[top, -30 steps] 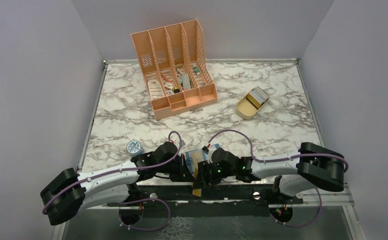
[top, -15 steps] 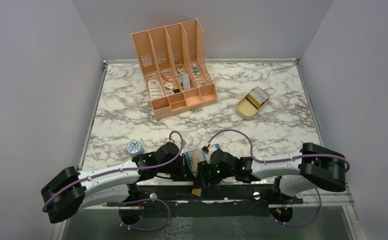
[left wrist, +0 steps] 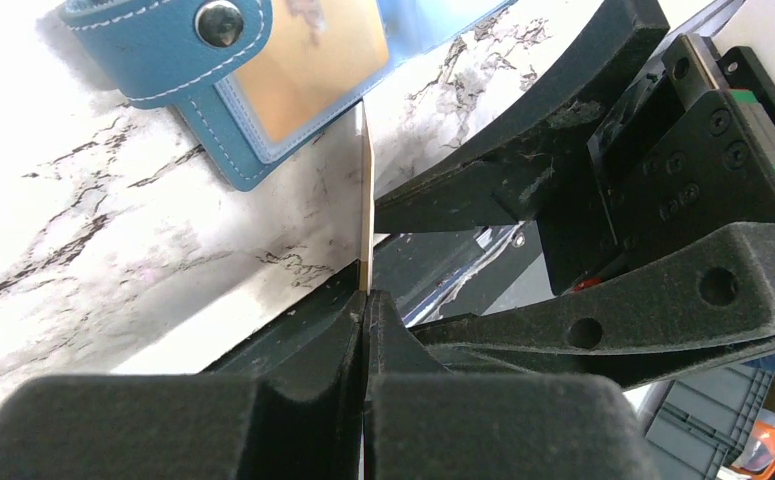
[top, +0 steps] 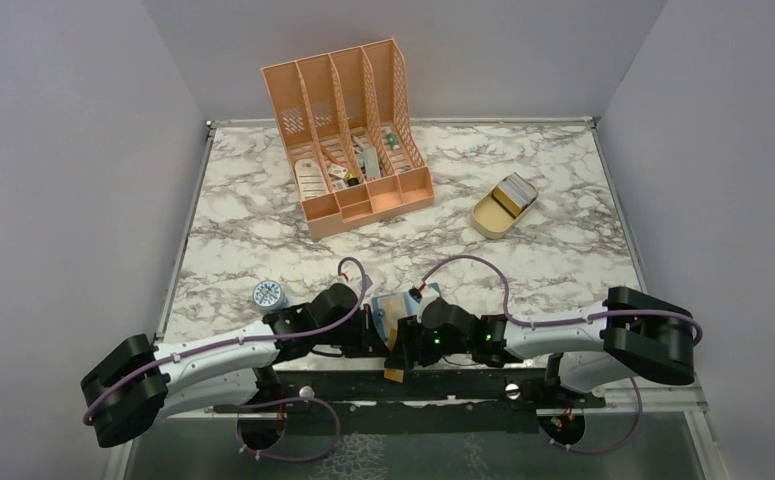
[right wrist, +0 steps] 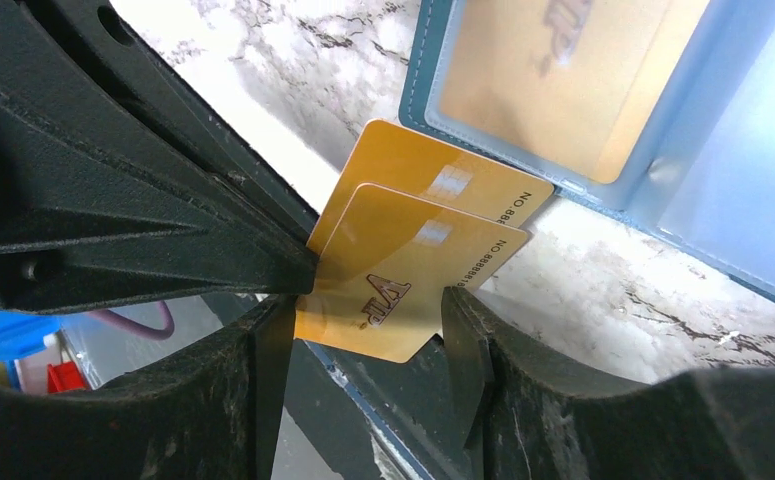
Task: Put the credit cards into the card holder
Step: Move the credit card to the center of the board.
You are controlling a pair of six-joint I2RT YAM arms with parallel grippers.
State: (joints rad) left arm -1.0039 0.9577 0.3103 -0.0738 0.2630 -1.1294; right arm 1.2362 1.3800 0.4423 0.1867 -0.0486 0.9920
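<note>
The teal card holder lies open at the table's near edge, with one gold card in its clear pocket. Its snap tab shows in the left wrist view. My left gripper is shut on the credit cards, which that view shows edge-on. The right wrist view shows them as two overlapping gold cards just in front of the holder, over the table's edge. My right gripper is open, with a finger on either side of the cards' lower corner. Both grippers meet in the top view.
A peach desk organizer stands at the back. A tan oval tray is at the right. A round blue-white disc lies just beyond my left arm. A black rail runs along the table's near edge.
My right gripper has edged slightly toward the back of the table. The left gripper stays shut on the cards.
</note>
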